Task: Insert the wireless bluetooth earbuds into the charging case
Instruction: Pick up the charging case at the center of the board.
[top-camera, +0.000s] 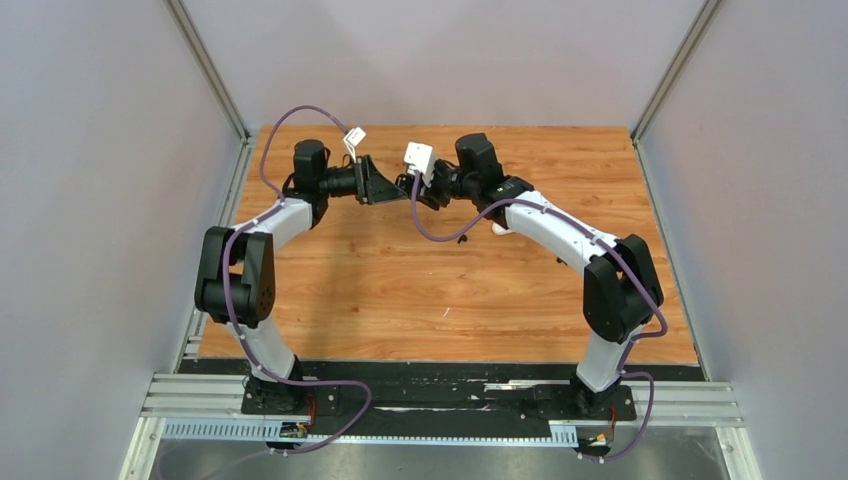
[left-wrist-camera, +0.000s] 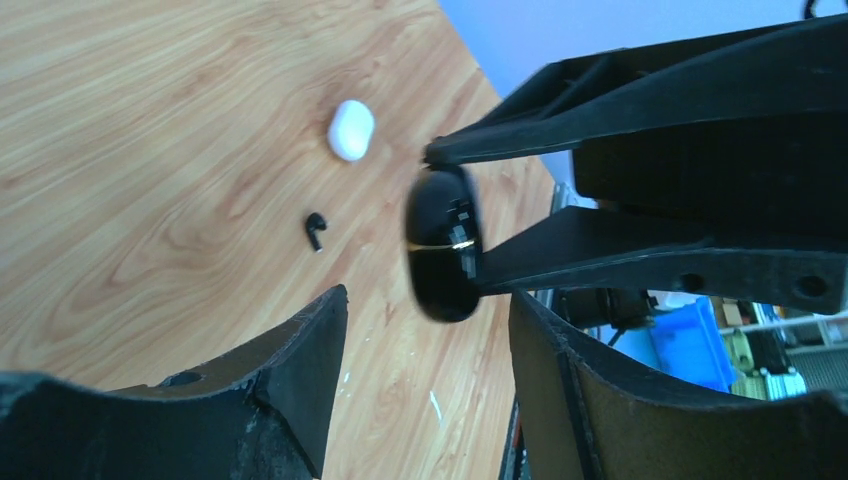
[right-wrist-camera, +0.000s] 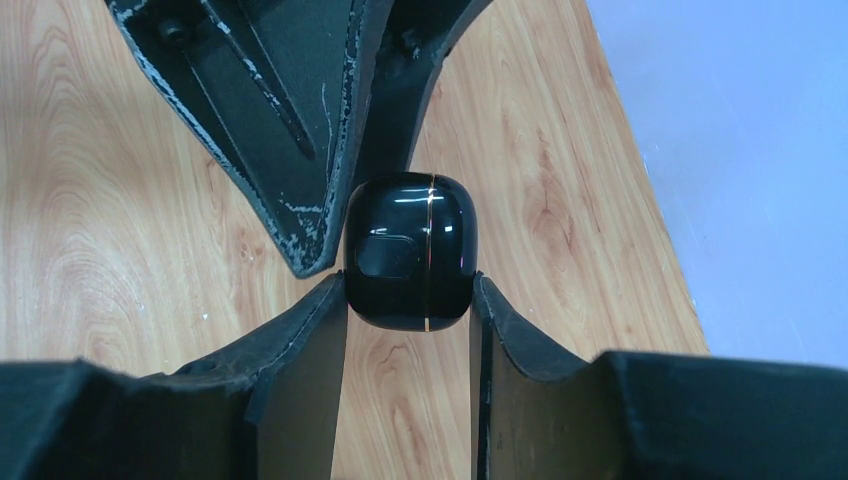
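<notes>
Black and glossy, one pebble-shaped case (right-wrist-camera: 410, 250) hangs in the air above the counter (right-wrist-camera: 120, 250). It is pinched between the right fingers (top-camera: 426, 193), which press on two opposite sides at a middling spread. Its lid looks shut. A thin gold seam rings it, running parallel to the right fingers and nearer one than the other, so the lid end faces sideways toward a finger, not up. In the left wrist view the case shows edge-on as a narrow oval, its long axis running from one right finger toward the other; from the right wrist it looks almost square. The left fingers (top-camera: 392, 192) stand wide apart and grip nothing. They reach in from the opposite side, with one tip just beside the case's flank (whether it actually touches I cannot tell). Down on the wood lies one white case (left-wrist-camera: 351, 130), flat, near the counter's edge by the blue wall, its long axis roughly up and down in the left wrist view. One black bud (left-wrist-camera: 316, 231) lies on its side near the white case but clear of it, head end toward that case and stem pointing away, back toward the left wrist camera. In all, two cases show, one black and one white, and two buds.
</notes>
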